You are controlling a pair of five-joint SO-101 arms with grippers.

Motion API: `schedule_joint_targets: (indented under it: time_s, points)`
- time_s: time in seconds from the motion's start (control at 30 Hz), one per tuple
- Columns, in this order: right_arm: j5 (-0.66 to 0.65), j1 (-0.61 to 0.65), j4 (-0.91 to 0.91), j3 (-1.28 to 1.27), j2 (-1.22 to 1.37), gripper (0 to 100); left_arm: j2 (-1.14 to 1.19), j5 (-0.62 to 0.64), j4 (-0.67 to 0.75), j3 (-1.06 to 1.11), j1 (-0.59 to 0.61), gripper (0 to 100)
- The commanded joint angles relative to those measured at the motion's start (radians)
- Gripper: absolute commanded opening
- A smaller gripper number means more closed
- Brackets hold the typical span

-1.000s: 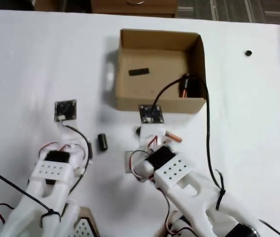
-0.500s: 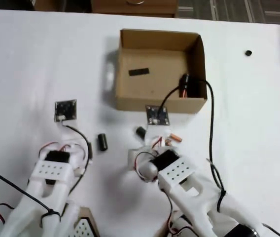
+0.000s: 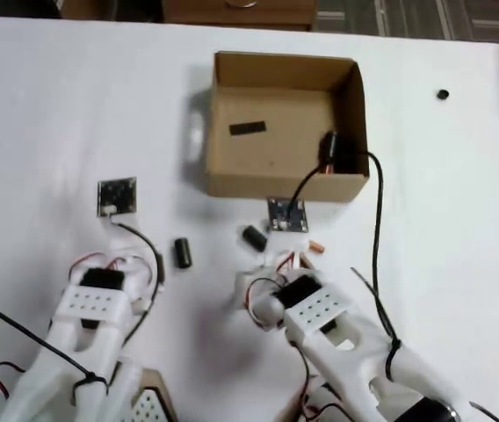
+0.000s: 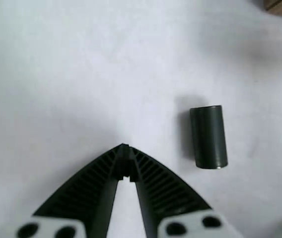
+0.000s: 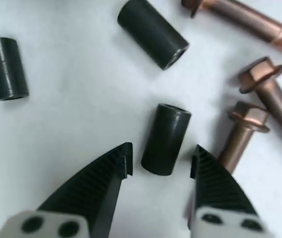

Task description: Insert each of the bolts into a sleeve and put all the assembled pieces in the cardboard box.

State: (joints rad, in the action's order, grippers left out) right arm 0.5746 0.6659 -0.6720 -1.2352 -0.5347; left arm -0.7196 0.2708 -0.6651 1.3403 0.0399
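White tabletop (image 3: 56,105); right gripper (image 5: 161,161) gapes wide around a sleeve (image 5: 167,134), cardboard box (image 3: 232,185) at its 12 o'clock. Sleeve seems light, rigid, slick, may roll; pinch mid-barrel. Left gripper (image 4: 125,153) closed, empty.

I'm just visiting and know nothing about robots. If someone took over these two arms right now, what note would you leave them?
Left gripper: fingers shut, empty, near a lone sleeve.
Right gripper: fingers open either side of a second sleeve, not yet gripped.
A third sleeve and three bolts lie loose on the table near the cardboard box.
Done: none of these bolts is sleeved; a dark piece in the box corner is too unclear to call.
Left: sleeve all three bolts, then box them.
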Motion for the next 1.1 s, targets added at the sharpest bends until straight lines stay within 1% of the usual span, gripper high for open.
schedule_joint_targets:
  time_s: [0.0, 0.1, 0.2, 0.63, 0.8, 0.9, 1.0, 1.07]
  points:
    - [0.002, -0.012, 0.067, 0.006, 0.094, 13.2, -0.018, 0.002, 0.006, -0.002, 0.000, 2]
    - [0.006, -0.013, 0.070, 0.055, 0.153, 6.5, -0.018, 0.002, 0.006, -0.002, 0.000, 2]
    - [0.008, -0.025, 0.048, 0.086, 0.193, 3.3, -0.018, 0.002, 0.006, -0.002, 0.000, 2]
    - [0.000, -0.028, -0.033, 0.180, 0.282, 2.0, -0.018, 0.002, 0.006, -0.002, 0.000, 2]
    - [-0.002, -0.027, -0.090, 0.242, 0.226, 2.0, -0.018, 0.002, 0.006, -0.005, 0.000, 2]
    - [-0.003, -0.031, -0.168, 0.313, 0.159, 2.0, -0.018, 0.003, 0.009, -0.008, 0.003, 2]
    - [-0.046, -0.047, -0.234, 0.377, 0.085, 2.0, -0.018, 0.003, 0.008, -0.010, 0.003, 2]
    - [-0.078, -0.082, -0.246, 0.414, 0.027, 2.0, -0.015, 0.003, 0.006, -0.019, 0.003, 2]
